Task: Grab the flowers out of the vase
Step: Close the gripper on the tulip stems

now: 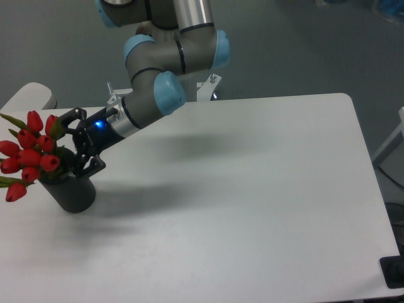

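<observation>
Flowers (30,150): sitting in the vase at the table's left edge, red buds fanning out to the left and upward, some drooping low beside the rim, green leaf tips poking out past the edge of view.

Vase (72,191): standing upright on the white table (252,208), black and matte, its opening mostly hidden under buds and leaves, throwing a soft shadow to the right.

Gripper (69,144): reaching in from the right at a downward slant, black fingers (74,115) splayed wide, upper one lying level with the topmost buds, lower one sinking close to the vase rim.

Flowers against the jaws: sitting just left of the fingertips, the rightmost buds and leaves falling between the two spread fingers or right at their tips; contact not possible to judge from this angle.

Grip: jaws standing open, nothing clamped so far as can be seen.

Arm (164,63): bending down from the top of view, grey links and pale blue joint caps stacked above the table's back edge, a blue light glowing at the wrist.

Surroundings: grey floor stretching behind the table; pale rounded object (28,96) peeking in beyond the far-left corner.

In the way: only the bunch's own leaves crowding the vase mouth.
</observation>
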